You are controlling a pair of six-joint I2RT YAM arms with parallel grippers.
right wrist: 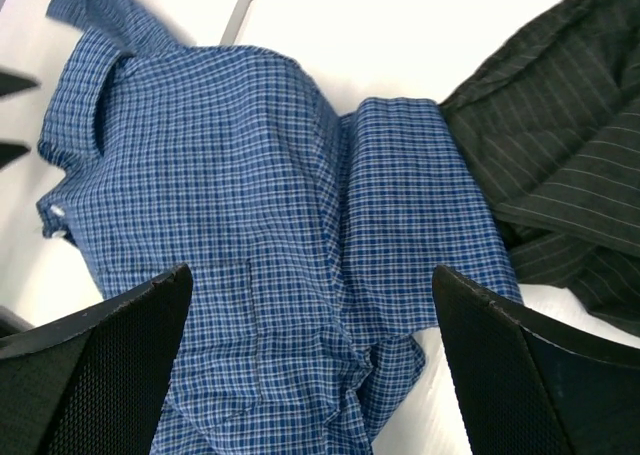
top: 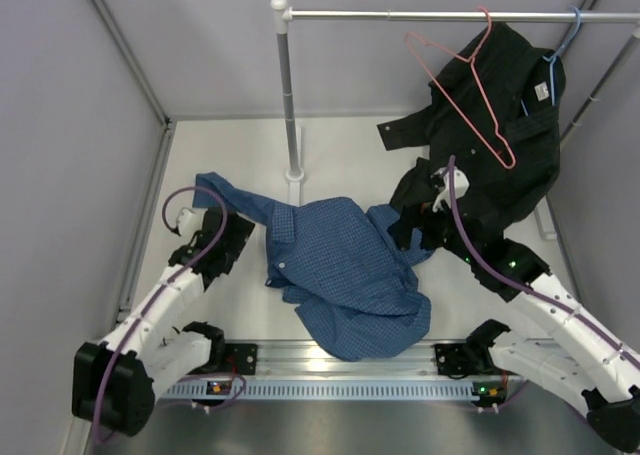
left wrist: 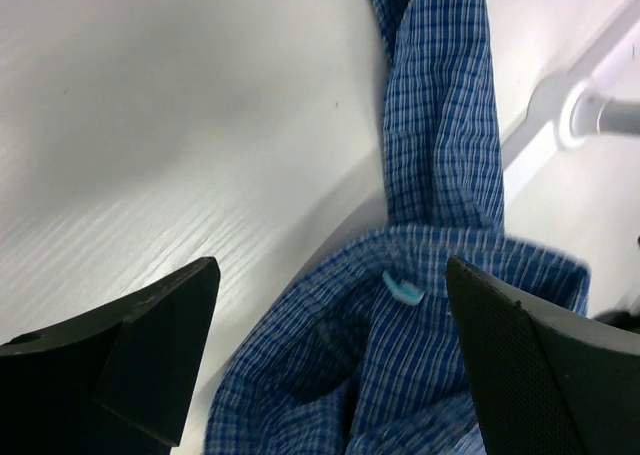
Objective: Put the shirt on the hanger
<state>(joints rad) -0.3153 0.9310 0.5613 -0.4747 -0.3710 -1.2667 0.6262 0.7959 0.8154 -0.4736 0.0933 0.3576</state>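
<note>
The blue, fine-checked, long-sleeved button-up shirt (top: 340, 275) lies crumpled on the white desk (top: 340, 155) between the two arms. Its collar is turned toward the left arm and one sleeve trails off to the far left. The thin pink-red wire hanger (top: 470, 85) is well apart from it, hooked on the metal rail (top: 420, 16) at the back. It hangs tilted there, lying against the larger black shirt (top: 500, 165) that is draped from a light blue hanger (top: 560, 50).

The left hand (left wrist: 332, 265) is spread wide over the collar area and holds nothing. The right hand (right wrist: 311, 270) is likewise spread wide, above the chest pocket and the bunched front, and is empty. Whether the left hand's fingers touch the cloth cannot be told.

By this reading the task has hardly begun: neither shirt nor hanger is held.

Several things could go wrong from here. The cloth is soft and folded over itself, so a pinch may take several layers at once, or only a loose ridge that slips out on lifting. The black shirt's lower edge lies right against the blue one beside the right hand, so a grab placed slightly off could drag the wrong garment along. The wire hanger hangs freely by its hook. A nudge could set it swinging, knock it off the rail, or catch it in the black fabric behind. The trailing sleeve could also snag the upright post (top: 288, 95) as the shirt rises.
</note>
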